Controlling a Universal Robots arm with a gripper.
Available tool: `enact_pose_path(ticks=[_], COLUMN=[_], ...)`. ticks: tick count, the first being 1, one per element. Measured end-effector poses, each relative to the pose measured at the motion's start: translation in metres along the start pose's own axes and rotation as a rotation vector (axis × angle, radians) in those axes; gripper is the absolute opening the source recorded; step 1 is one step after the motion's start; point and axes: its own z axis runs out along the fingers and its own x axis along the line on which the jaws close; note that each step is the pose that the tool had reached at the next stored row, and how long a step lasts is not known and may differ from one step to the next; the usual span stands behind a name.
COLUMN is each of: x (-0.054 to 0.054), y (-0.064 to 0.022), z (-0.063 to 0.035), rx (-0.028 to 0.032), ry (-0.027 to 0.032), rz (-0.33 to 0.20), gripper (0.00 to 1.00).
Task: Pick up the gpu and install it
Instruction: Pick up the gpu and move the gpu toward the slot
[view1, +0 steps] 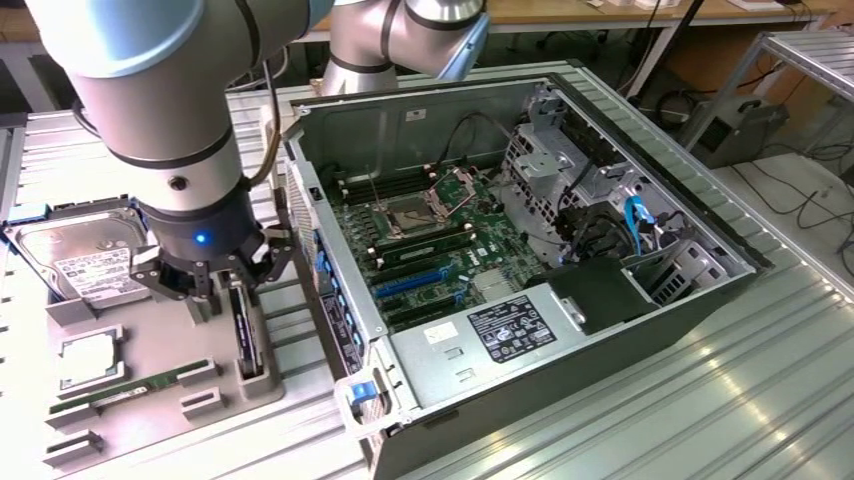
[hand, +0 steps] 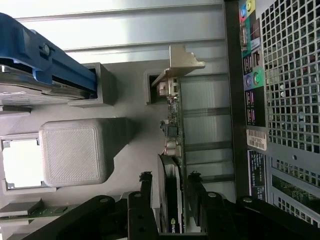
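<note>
The gpu (view1: 244, 328) stands on edge in the grey holder tray (view1: 160, 400) on the table, just beside the open computer case (view1: 607, 335). The fingers (hand: 145, 189) hang spread wide, straddling the card and gripping nothing; its long axis runs straight between them.

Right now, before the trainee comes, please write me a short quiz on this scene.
1. True or false: the graphics card already sits in the computer case.
2. The jaws stand: A) shut on the hard drive; B) open, one on each side of the graphics card; C) inside the computer case.
3. Fill in: the graphics card stands on its ____ in the grey tray.
Key: 1 false; 2 B; 3 edge.
</note>
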Motion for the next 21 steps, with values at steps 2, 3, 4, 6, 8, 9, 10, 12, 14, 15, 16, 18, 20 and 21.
enact_pose_path(ticks=[2, 3, 4, 6, 8, 9, 10, 12, 14, 15, 16, 18, 20, 21], x=[0.0011, 0.0011, 0.0012, 0.0012, 0.0013, 0.0013, 0.0013, 0.0012, 0.0012, 0.0012, 0.0012, 0.0012, 0.0013, 0.0012], y=[-0.0002, -0.0002, -0.0002, -0.0002, -0.0002, -0.0002, -0.0002, -0.0002, -0.0002, -0.0002, -0.0002, -0.0002, -0.0002, -0.0002], z=[0.0012, 0.0014, 0.0015, 0.0023, 0.0035, 0.0036, 0.0037, 0.0039, 0.0039, 0.0039, 0.0039, 0.0039, 0.0039, 0.0039], rx=[0.0003, 0.0005, 0.0005, 0.0002, 0.0005, 0.0008, 0.0008, 0.0005, 0.0005, 0.0006, 0.0005, 0.0005, -0.0001, -0.0005], ry=[0.0024, 0.0035, 0.0037, 0.0036, 0.0045, 0.0052, 0.0054, 0.0053, 0.0054, 0.0055, 0.0054, 0.0055, 0.0057, 0.0058], rz=[0.002, 0.003, 0.004, 0.005, 0.006, 0.007, 0.007, 0.007, 0.007, 0.007, 0.007, 0.007, 0.003, -0.003], gripper=[0.42, 0.42, 0.42, 0.42, 0.42, 0.42, 0.42, 0.42, 0.34, 0.34, 0.27, 0.27, 0.27, 0.27])
